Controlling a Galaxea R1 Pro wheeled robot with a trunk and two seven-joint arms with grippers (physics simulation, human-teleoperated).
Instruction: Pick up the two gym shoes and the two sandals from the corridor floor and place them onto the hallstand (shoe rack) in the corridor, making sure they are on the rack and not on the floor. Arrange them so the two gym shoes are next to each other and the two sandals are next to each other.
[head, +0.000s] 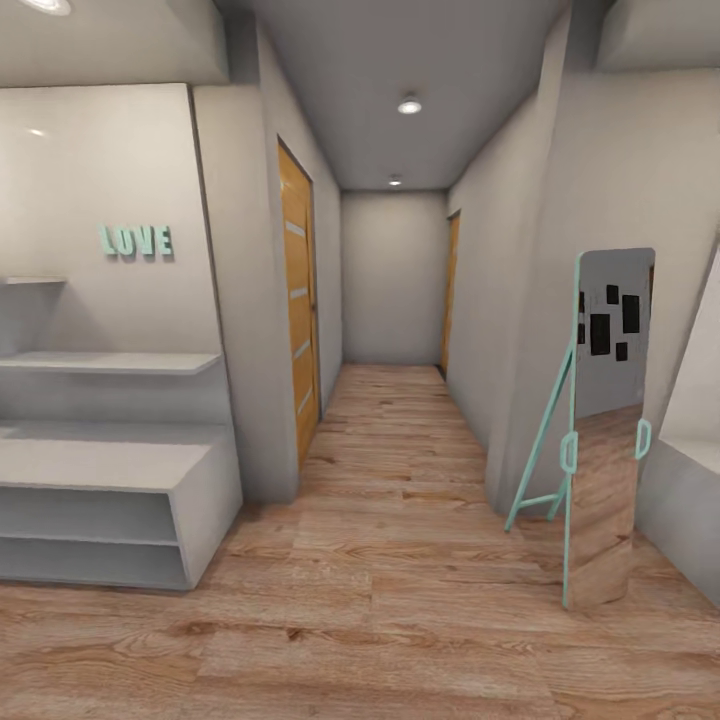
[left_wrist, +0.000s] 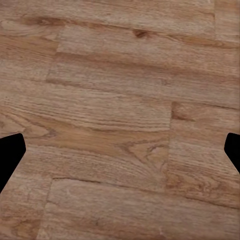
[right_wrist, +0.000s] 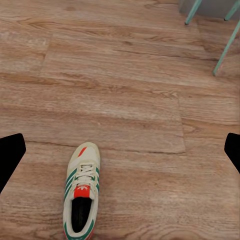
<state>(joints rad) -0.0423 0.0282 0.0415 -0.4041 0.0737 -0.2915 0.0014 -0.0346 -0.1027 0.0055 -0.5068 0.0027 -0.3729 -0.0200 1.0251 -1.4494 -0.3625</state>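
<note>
The hallstand (head: 100, 470) stands at the left in the head view, a pale grey bench with two low open shelves, wall shelves and mint-green "LOVE" letters (head: 137, 241) above it. Its shelves hold nothing. One gym shoe (right_wrist: 82, 194), cream-white with green stripes and a red-orange tongue tab, lies on the corridor floor (right_wrist: 125, 100) under my right gripper (right_wrist: 120, 150), whose fingers are spread wide with nothing between them. My left gripper (left_wrist: 120, 150) is also open over bare corridor floor (left_wrist: 120, 100). The sandals are out of view.
A tall mirror on a mint-green frame (head: 600, 430) leans at the right of the corridor; its green legs (right_wrist: 210, 30) show in the right wrist view. A wooden door is in the left wall, another in the right wall. The corridor runs straight ahead to a far wall (head: 393, 280).
</note>
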